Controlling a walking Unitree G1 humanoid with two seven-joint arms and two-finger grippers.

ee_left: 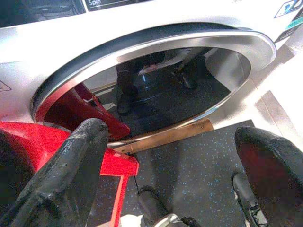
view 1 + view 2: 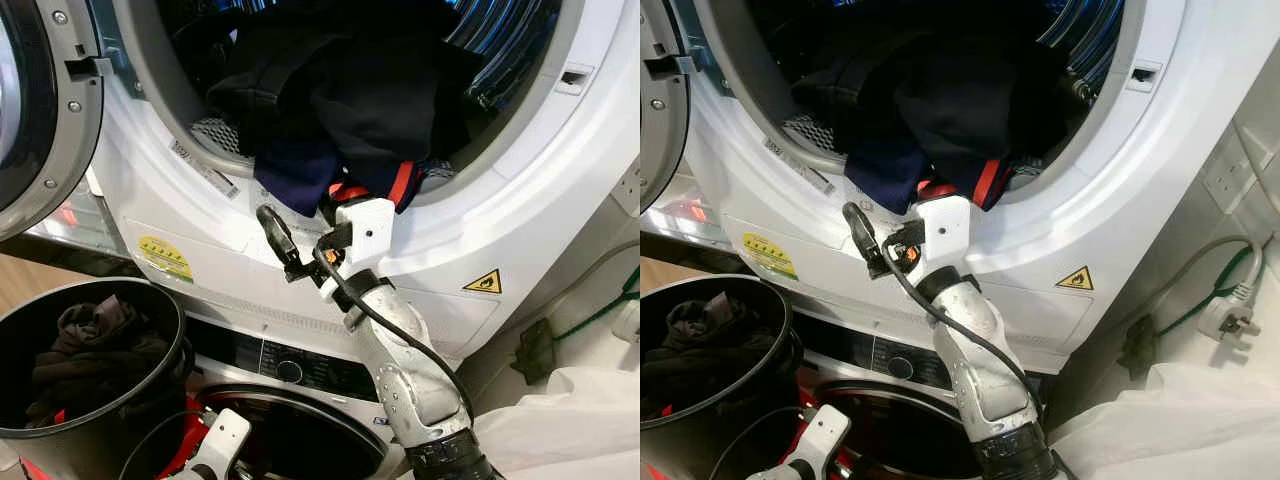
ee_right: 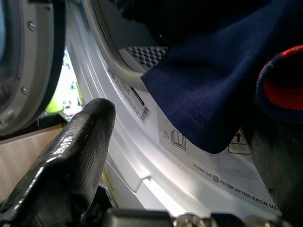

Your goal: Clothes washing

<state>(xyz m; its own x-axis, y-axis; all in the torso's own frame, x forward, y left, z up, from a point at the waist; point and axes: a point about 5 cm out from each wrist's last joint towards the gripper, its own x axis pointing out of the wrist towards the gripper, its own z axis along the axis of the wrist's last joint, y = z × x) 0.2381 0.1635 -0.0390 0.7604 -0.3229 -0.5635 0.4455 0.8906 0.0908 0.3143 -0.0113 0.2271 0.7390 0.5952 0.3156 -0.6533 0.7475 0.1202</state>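
At drum rim, right hand (image 2: 300,235) open (navy cloth (image 3: 213,90) beside)

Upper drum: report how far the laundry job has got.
Done: the door is swung open, and some dark clothes already lie in the black bin.

In hand: the right pincer is raised to the drum's rim, fingers open at the hanging navy cloth, not yet gripping.

Left: the dark heap still fills the opening. The left pincer hangs open by the lower machine.
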